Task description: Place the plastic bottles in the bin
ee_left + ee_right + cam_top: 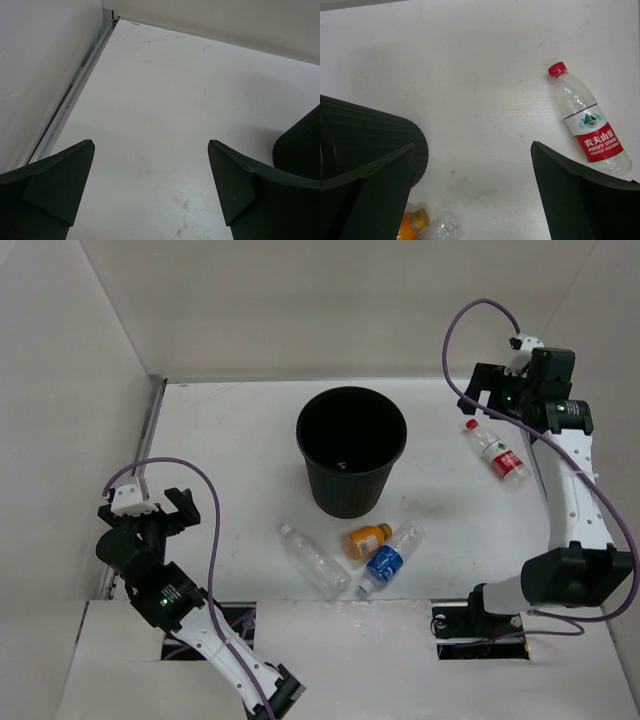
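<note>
The bench [230,440] carries everything, and the bin [351,450] stands upright near its middle, mouth open to the top camera. Its dark inside shows no bottle, so by my reading nothing has gone in yet and the whole task is left to do.

The left hand [150,145] hangs well to the left of the bin, on its near side. Its fingers are spread wide with only bare bench between them. The right hand [472,145] hovers to the right of the bin, towards the far side, spread just as wide and holding nothing.

All four bottles lie on their sides outside the bin:

- **The red-capped bottle [497,451]:** it lies well apart to the right of the bin. It is nearly under the right hand, so I judge it the likely first pick.
- **The plain clear bottle [313,559]:** it lies in front of the bin and a little to its left.
- **The blue-labelled bottle [388,560]:** it lies in front of the bin and slightly to its right.
- **The short orange bottle [367,539]:** it is the closest, just in front of the bin's base.
</note>
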Controlling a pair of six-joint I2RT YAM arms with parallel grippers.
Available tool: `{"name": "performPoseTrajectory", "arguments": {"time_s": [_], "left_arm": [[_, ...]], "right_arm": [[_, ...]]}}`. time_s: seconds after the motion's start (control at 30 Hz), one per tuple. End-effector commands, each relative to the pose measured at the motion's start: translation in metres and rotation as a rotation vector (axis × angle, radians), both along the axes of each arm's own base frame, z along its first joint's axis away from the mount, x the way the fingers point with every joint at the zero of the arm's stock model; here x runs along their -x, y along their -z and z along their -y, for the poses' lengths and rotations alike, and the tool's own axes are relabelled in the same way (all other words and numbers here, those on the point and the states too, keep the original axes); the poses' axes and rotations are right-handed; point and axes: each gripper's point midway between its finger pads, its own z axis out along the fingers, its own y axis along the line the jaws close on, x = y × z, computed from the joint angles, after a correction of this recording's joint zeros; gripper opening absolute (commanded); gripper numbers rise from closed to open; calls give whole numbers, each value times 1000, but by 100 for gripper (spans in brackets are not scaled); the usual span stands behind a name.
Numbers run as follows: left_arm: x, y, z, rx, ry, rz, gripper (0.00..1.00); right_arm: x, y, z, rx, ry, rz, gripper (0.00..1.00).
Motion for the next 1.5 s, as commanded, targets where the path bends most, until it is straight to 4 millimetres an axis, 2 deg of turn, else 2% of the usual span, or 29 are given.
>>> {"name": "performPoseTrajectory", "arguments": {"time_s": [0.0,0.13,0.3,0.4,0.5,0.57,0.63,0.77,0.87,1.0,1.1,1.2,1.3,1.4,1.47], "left_arm": [[-3,-3,3,-8,26,20,100],[-3,2,3,-1,27,15,100],[-4,4,4,2,32,14,100],[-4,1,4,-3,34,15,100],[-4,-3,4,-8,37,20,100],[-4,-5,4,-13,37,24,100],[-4,-5,5,-13,39,24,100],[-2,0,6,-7,39,17,100],[-2,2,6,-5,39,15,100],[-4,3,5,-2,41,10,100],[-6,2,4,1,48,7,100],[-9,-3,3,-7,55,8,100],[-9,-10,2,-18,57,14,100],[-8,-15,3,-28,58,16,100],[-7,-19,5,-34,58,19,100]], "right_arm": [[2,-31,3,-4,25,101,100],[6,-29,11,8,60,112,100],[14,-22,32,71,111,143,100],[17,-12,42,142,113,142,100],[11,5,74,296,180,125,100],[7,29,108,433,226,79,100],[7,51,131,508,232,32,100],[8,74,175,564,278,-36,100],[13,89,199,572,299,-99,100],[12,93,202,654,221,-85,100],[10,99,208,802,140,-70,100],[6,104,202,980,39,-20,100],[3,112,204,1131,8,-2,100],[-3,125,208,1120,18,-10,100],[-6,132,219,1088,46,-19,100]]}}
